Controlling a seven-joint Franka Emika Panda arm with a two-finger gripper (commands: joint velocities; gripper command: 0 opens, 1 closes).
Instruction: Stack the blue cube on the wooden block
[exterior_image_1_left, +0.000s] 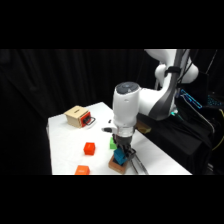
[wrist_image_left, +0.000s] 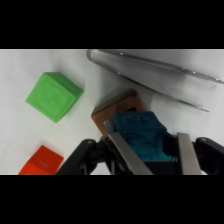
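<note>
Wrist view shows the gripper (wrist_image_left: 147, 150) clamped on the blue cube (wrist_image_left: 140, 132), which sits on the wooden block (wrist_image_left: 117, 106), so only letting go seems left.

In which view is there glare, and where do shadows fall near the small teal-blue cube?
Wrist view: glare whitens the metal tongs, and a dark shadow lies under the flat tan wooden block that carries the teal-blue cube. Side view: no glare; background is black.
</note>
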